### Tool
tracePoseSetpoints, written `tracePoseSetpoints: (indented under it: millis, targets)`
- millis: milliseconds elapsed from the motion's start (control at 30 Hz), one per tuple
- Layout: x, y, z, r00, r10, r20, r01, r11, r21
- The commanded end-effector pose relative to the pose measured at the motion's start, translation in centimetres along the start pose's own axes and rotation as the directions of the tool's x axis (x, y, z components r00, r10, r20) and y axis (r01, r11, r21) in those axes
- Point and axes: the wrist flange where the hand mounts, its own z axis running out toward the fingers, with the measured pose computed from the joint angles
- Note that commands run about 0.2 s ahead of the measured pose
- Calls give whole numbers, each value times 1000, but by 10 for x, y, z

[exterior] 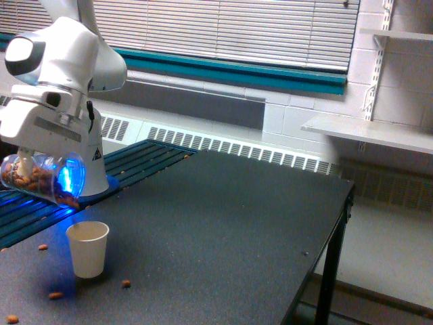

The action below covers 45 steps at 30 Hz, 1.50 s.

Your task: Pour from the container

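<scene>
Container (42, 178) sideways, mouth toward exterior view's right

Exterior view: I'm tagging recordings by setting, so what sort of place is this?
Probably a robotics lab or workshop room: a robot arm mounted by a dark table, painted block walls with a baseboard heater, window blinds, and wall-mounted shelves.

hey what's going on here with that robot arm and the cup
A white robot arm is holding a clear container of brown nuts tipped on its side above a small paper cup on the dark table. The container's mouth points toward the cup, with nuts at its lip. Several nuts lie scattered on the table around the cup, so part of the pour seems to have missed. The gripper is hidden behind the container and the arm's housing, and the cup's inside is not visible.
</scene>
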Motion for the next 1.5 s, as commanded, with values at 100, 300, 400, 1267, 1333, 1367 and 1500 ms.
tracePoseSetpoints:
  millis: [100, 300, 400, 1267, 1333, 1367, 1500]
  targets:
    - [-6, 3, -2, 1000, -4, -3, 4, 1000, -29]
    - [-19, 9, 1, 1000, -9, 11, 10, 999, -43]
    - [-22, 11, 1, 1000, -13, 11, 13, 999, -49]
    - [-8, -22, -16, 997, -77, -7, 76, 995, -66]
    - [-8, -24, -17, 996, -88, -6, 87, 994, -70]
    - [-8, -24, -17, 996, -92, -6, 91, 993, -73]
    - [-7, -23, -19, 994, -109, -9, 108, 990, -92]
